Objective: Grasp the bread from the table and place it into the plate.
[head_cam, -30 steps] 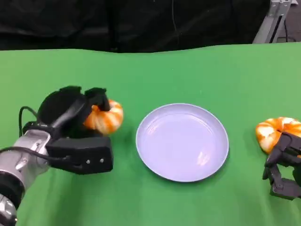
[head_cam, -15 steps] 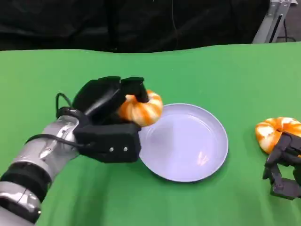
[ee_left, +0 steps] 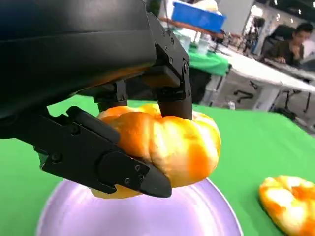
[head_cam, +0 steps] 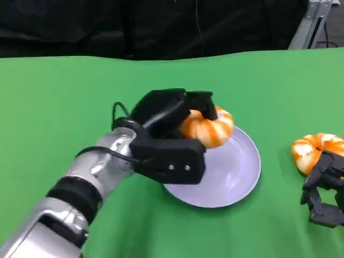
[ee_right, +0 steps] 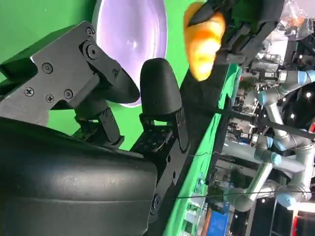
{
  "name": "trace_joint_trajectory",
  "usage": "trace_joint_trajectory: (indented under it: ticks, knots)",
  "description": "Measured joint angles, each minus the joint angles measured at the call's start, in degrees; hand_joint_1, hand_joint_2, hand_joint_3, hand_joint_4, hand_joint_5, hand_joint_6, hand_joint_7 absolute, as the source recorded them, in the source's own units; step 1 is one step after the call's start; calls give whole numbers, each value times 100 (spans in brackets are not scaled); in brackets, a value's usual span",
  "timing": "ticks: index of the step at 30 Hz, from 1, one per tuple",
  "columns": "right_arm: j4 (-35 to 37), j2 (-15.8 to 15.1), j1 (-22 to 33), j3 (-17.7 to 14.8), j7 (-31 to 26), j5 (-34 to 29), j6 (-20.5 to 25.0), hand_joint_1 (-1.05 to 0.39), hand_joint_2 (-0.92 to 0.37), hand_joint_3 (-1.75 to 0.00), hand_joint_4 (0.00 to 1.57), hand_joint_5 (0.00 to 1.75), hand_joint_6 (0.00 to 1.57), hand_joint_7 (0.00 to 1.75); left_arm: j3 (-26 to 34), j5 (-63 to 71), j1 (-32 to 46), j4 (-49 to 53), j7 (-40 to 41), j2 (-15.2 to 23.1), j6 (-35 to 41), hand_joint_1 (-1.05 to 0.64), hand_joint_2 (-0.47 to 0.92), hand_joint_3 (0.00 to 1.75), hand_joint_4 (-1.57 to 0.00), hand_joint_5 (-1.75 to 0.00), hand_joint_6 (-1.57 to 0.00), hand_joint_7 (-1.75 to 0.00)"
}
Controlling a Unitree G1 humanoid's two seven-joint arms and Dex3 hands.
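My left hand (head_cam: 171, 134) grips an orange-and-white ring-shaped bread (head_cam: 207, 128) and holds it just above the far middle part of the pale lilac plate (head_cam: 239, 172). In the left wrist view the bread (ee_left: 167, 145) sits between the black fingers (ee_left: 106, 162), over the plate (ee_left: 147, 216). A second bread (head_cam: 316, 150) of the same kind lies on the table at the right. My right hand (head_cam: 325, 193) rests just in front of it, fingers curled and holding nothing. The right wrist view shows the plate (ee_right: 133, 46) and the held bread (ee_right: 203, 42) beyond that hand's fingers (ee_right: 160, 98).
Green cloth (head_cam: 64, 102) covers the table, with a black curtain (head_cam: 134, 24) behind its far edge. A metal frame (head_cam: 312, 21) stands at the back right. A person (ee_left: 290, 46) sits at another table far behind.
My left hand has carried the bread to the right, from the table left of the plate to above the plate. The right hand and the second bread have stayed put.
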Motion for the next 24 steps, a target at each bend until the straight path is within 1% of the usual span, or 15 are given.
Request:
trace_joint_trajectory:
  ticks: [1, 2, 3, 4, 5, 6, 8, 10, 13, 15, 20, 21, 22, 23, 24]
  knots:
    - [0, 0, 0, 0, -13, -9, -2, -6, -47, -128, 89, 168, 85, 150, -51, 60, -29, 71, 8, -52, 9, -7, 90, 27, -68, -175, -84, -106]
    - [0, 0, -1, 1, -21, -13, -6, -6, -48, -128, 89, 168, 85, 149, -96, 116, -45, 122, 18, -92, 25, -7, 91, 22, -66, -174, -84, -97]
    - [0, 0, 0, 1, -27, -14, -6, -5, -48, -128, 90, 168, 85, 149, -128, 179, -61, 183, 31, -132, 37, -7, 91, 14, -66, -170, -88, -79]
    - [0, 1, 0, 1, -28, -12, -6, -5, -48, -128, 90, 168, 86, 149, -160, 201, -82, 263, 57, -173, 65, -7, 92, 12, -66, -170, -90, -72]
    - [-1, 2, 0, 1, -23, -4, -6, -6, -48, -127, 90, 168, 86, 148, -201, 219, -103, 345, 66, -210, 102, -7, 92, 11, -65, -172, -91, -72]
    - [-3, 3, 0, 1, -21, -2, -6, -6, -48, -127, 89, 168, 86, 148, -243, 260, -115, 415, 80, -236, 122, -7, 92, 11, -65, -174, -83, -93]
    - [-10, 4, 2, 3, -25, -4, -6, -7, -48, -127, 89, 169, 86, 148, -307, 343, -132, 557, 120, -284, 165, -8, 92, 11, -64, -174, -76, -106]
    - [-24, 6, 7, 4, -37, -10, -6, -6, -48, -126, 89, 169, 86, 148, -394, 456, -162, 650, 189, -288, 188, -10, 92, 7, -66, -164, -86, -74]
    - [-64, 26, 23, 9, -45, -7, -6, -4, -49, -126, 89, 169, 86, 147, -587, 736, -251, 772, 470, -271, 258, -12, 92, 7, -67, -163, -94, -51]
    - [-121, 30, 38, 13, -44, -3, -4, -5, -49, -125, 89, 169, 86, 146, -678, 856, -299, 835, 622, -264, 261, -13, 92, 6, -67, -166, -98, -47]
    - [-130, 30, 44, 12, -39, 1, -4, -5, -50, -124, 89, 168, 86, 145, -752, 900, -329, 1002, 843, -276, 254, -12, 92, 6, -65, -167, -102, -47]
    - [-130, 30, 45, 12, -34, 2, -4, -5, -50, -123, 89, 168, 86, 145, -764, 920, -328, 1019, 893, -276, 251, -19, 92, 13, -64, -152, -99, -44]
    - [-130, 30, 45, 12, -30, 3, -4, -5, -50, -123, 89, 167, 86, 145, -768, 933, -329, 1034, 945, -276, 237, -30, 92, 21, -61, -127, -93, -35]
    - [-130, 30, 45, 12, -29, 3, -4, -5, -50, -123, 90, 167, 86, 145, -779, 947, -328, 1042, 998, -269, 214, -42, 92, 29, -64, -83, -88, -21]
    - [-130, 30, 45, 12, -30, 3, -4, -5, -50, -123, 90, 167, 86, 145, -798, 962, -329, 1043, 1031, -261, 206, -59, 92, 37, -59, -49, -78, -11]
